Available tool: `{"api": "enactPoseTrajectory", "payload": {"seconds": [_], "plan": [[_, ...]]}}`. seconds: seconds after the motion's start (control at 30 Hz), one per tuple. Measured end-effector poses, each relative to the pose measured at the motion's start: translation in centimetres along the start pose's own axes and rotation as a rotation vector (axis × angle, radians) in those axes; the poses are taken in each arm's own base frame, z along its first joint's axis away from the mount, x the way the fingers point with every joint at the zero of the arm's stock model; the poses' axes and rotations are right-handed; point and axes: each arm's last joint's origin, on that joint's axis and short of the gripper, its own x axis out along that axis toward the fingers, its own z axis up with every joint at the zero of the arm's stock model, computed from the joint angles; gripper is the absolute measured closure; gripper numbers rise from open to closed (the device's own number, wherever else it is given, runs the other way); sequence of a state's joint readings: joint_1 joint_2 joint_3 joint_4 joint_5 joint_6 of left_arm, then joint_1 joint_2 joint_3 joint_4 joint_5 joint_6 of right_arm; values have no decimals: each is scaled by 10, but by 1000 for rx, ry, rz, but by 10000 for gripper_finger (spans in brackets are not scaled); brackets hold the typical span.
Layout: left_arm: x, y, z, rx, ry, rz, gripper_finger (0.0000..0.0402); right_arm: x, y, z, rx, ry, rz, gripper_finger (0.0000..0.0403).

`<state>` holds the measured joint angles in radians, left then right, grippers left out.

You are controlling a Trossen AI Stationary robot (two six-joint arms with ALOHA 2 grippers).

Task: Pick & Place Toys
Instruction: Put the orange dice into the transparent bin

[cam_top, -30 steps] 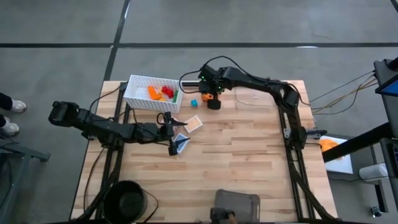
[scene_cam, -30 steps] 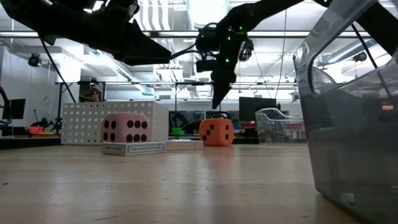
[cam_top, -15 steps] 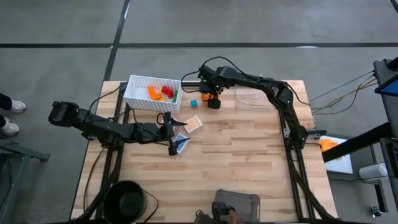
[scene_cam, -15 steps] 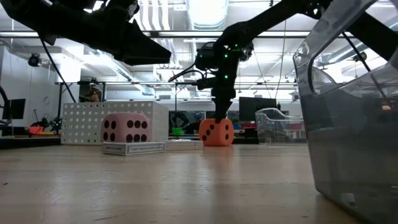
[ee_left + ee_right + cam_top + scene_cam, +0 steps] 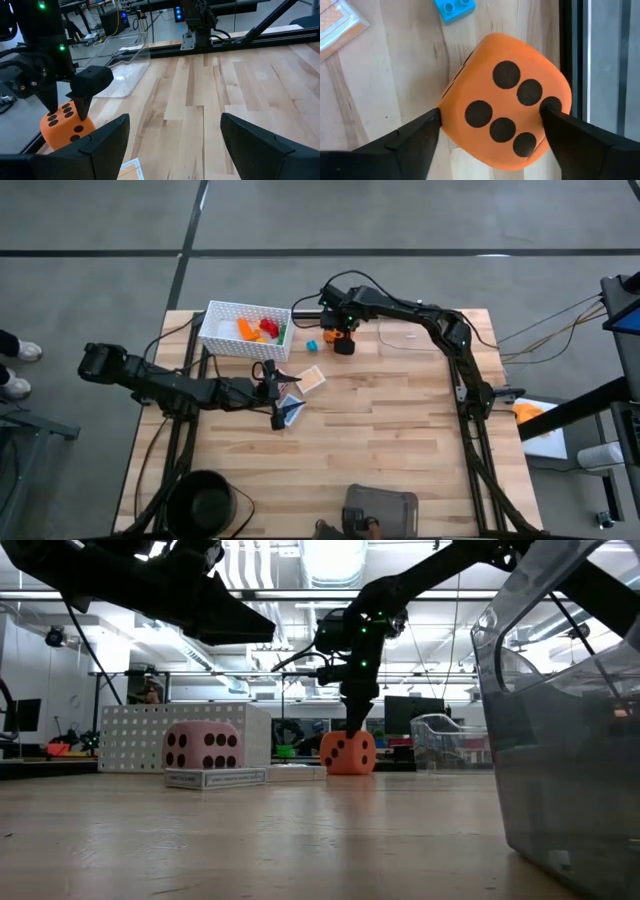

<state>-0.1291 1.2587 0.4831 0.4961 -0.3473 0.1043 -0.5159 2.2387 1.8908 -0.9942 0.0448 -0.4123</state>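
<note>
- The right end effector (image 5: 487,131) is lowered over the orange die (image 5: 506,103) near the far edge of the wooden surface (image 5: 400,430); its fingers (image 5: 417,137) stand apart, one on each side of the die, at or just beside its faces; whether they press it I cannot tell
- The orange die rests on the surface in the low view (image 5: 347,753), with the right arm's fingers coming down onto its top
- A teal brick (image 5: 455,8) lies just beside the die, towards the white perforated basket (image 5: 240,330); the basket holds red, orange and green bricks
- A peach card (image 5: 313,378) lies flat on the surface between the die and the left end effector (image 5: 279,414)
- The left end effector hovers near mid-surface over a blue card (image 5: 292,411), its fingers (image 5: 107,137) spread wide with nothing between them
- A pink die (image 5: 203,748) sits in front of the basket in the low view
</note>
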Motion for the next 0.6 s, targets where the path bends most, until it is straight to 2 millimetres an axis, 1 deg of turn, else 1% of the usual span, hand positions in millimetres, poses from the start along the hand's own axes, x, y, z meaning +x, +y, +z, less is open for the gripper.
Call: {"api": "enactPoseTrajectory", "payload": {"seconds": [0.13, 0.27, 0.37, 0.43, 0.5, 0.6], "plan": [[0, 0, 0, 0, 0, 0, 89, -5, 5, -3, -8, 32, 34, 123], [0, 0, 0, -1, 0, 1, 89, -16, 14, -15, -18, 133, 118, 167], [0, 0, 0, -1, 0, 1, 89, -26, 25, -21, -31, 175, 216, 191], [0, 0, 0, -1, 0, 0, 89, -25, 33, -18, -37, 146, 307, 203], [0, 0, 0, -1, 0, 1, 89, -24, 44, -20, -37, 173, 408, 214], [0, 0, 0, -1, 0, 0, 89, -41, 55, -16, -52, 129, 439, 227]]}}
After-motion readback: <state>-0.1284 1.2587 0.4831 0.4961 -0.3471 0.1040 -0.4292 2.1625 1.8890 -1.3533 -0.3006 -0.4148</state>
